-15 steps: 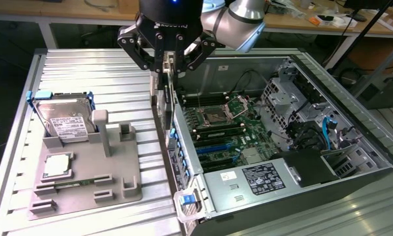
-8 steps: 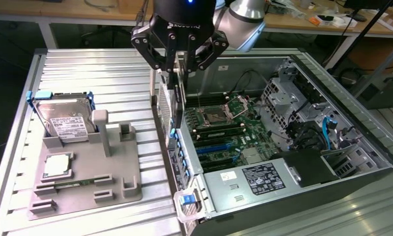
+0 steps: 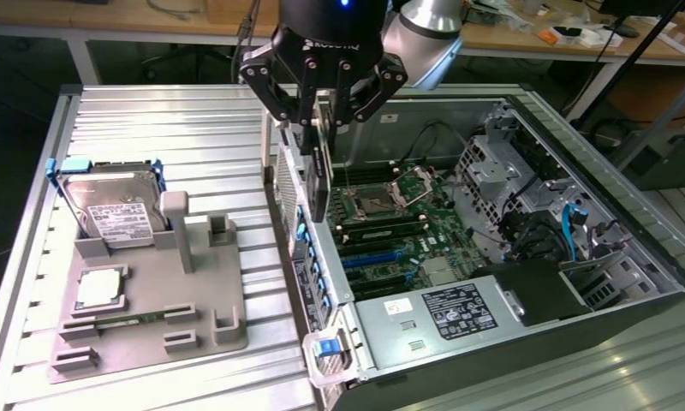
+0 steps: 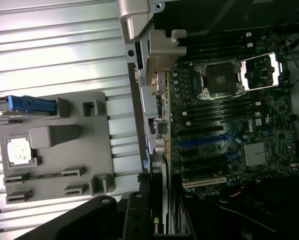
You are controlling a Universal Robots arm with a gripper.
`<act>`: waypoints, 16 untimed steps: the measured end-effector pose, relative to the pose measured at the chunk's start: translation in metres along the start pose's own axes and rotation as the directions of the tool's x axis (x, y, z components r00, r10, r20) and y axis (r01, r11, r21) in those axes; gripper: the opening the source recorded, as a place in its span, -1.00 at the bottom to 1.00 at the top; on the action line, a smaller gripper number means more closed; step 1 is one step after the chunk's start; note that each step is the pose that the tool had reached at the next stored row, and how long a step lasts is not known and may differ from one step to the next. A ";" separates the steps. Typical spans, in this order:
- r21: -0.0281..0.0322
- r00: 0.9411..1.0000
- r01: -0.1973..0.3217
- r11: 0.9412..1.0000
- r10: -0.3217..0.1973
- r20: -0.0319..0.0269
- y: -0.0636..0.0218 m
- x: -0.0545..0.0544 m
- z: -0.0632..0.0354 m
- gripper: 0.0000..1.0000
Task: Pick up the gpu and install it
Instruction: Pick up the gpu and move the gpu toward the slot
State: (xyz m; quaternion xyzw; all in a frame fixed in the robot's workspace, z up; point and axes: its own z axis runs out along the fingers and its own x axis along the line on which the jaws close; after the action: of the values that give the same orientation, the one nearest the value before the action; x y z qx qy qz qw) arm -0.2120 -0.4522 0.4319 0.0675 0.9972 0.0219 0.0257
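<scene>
Exterior view — gripper (image 3: 323, 120) points straight down, gpu (image 3: 318, 184) clamped upright over case (image 3: 634, 218).

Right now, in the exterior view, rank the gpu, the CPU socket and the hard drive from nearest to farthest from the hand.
1. gpu: held upright in the hand, at the case's open edge.
2. CPU socket: inside the case, on the motherboard.
3. hard drive: in the grey holder, at the exterior view's left.

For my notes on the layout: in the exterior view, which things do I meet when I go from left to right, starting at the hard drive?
hard drive → gpu → processor socket → silver drive cage → blue cables
</scene>
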 end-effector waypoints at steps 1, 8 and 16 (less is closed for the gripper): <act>0.000 1.000 0.000 1.000 0.000 0.000 0.0001 -0.001 0.0000 -0.47; 0.000 1.000 0.000 1.000 0.000 0.000 0.0006 -0.005 0.0003 -0.47; 0.000 1.000 0.000 1.000 0.000 0.000 0.0012 -0.009 0.0005 -0.47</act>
State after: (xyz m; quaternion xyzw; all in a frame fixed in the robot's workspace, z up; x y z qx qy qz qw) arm -0.2026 -0.4523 0.4319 0.0675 0.9971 0.0220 0.0257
